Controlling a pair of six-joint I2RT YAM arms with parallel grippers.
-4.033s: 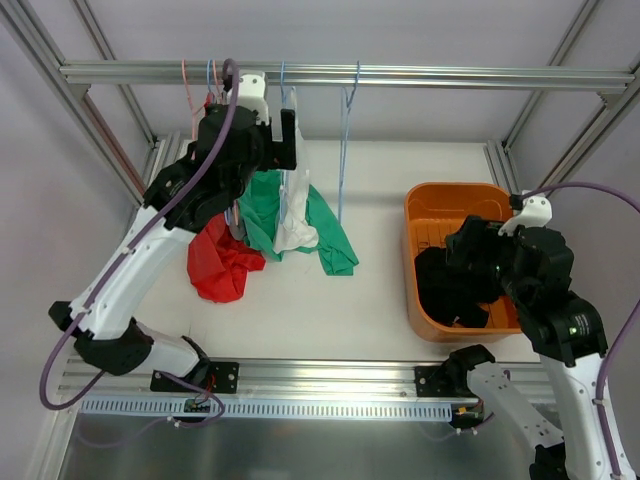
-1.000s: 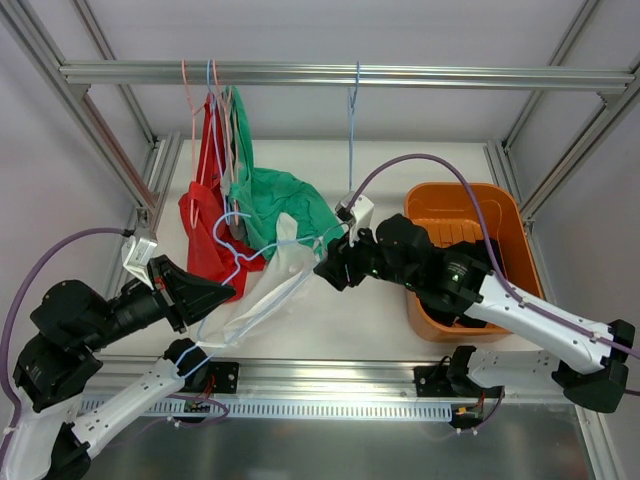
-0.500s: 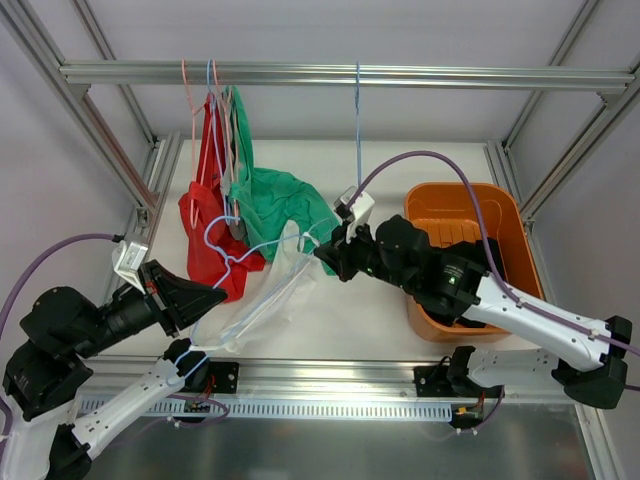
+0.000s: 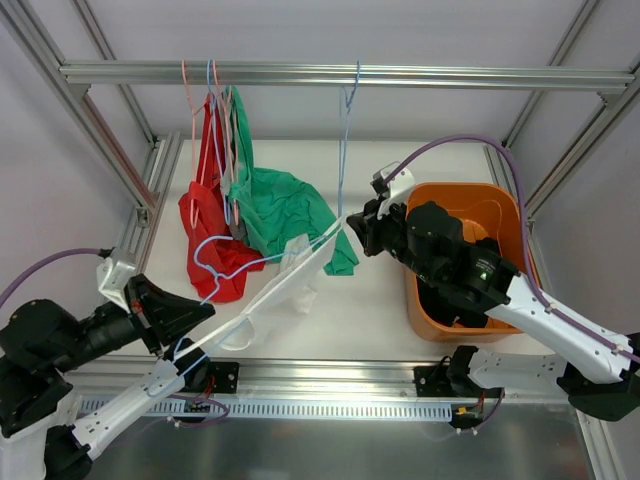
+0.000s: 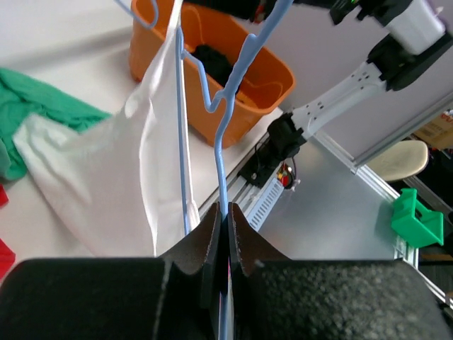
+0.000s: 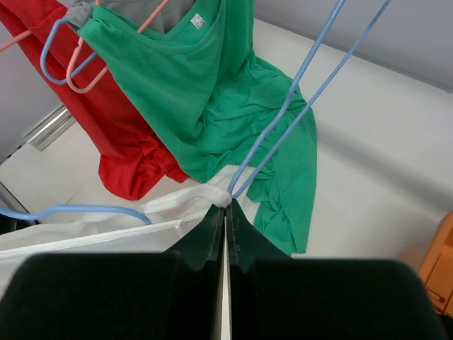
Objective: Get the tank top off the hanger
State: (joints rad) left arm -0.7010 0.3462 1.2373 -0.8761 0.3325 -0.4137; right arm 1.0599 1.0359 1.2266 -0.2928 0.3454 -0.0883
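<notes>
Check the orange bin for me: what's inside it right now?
A black garment lies in the orange bin, seen in the left wrist view. From above, the right arm covers much of the bin's inside, so anything else there is hidden.

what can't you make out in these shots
- Orange bin, top view: the right arm covers most of it; the dark cloth inside can't be identified.
- Blue hanger, left wrist view: its upper part runs off the top edge.
- Right pincer, right wrist view: closed tips hide whether they pinch only the tank top or hanger wire too.
- Grey garment, right wrist view: cut by the top edge.
</notes>
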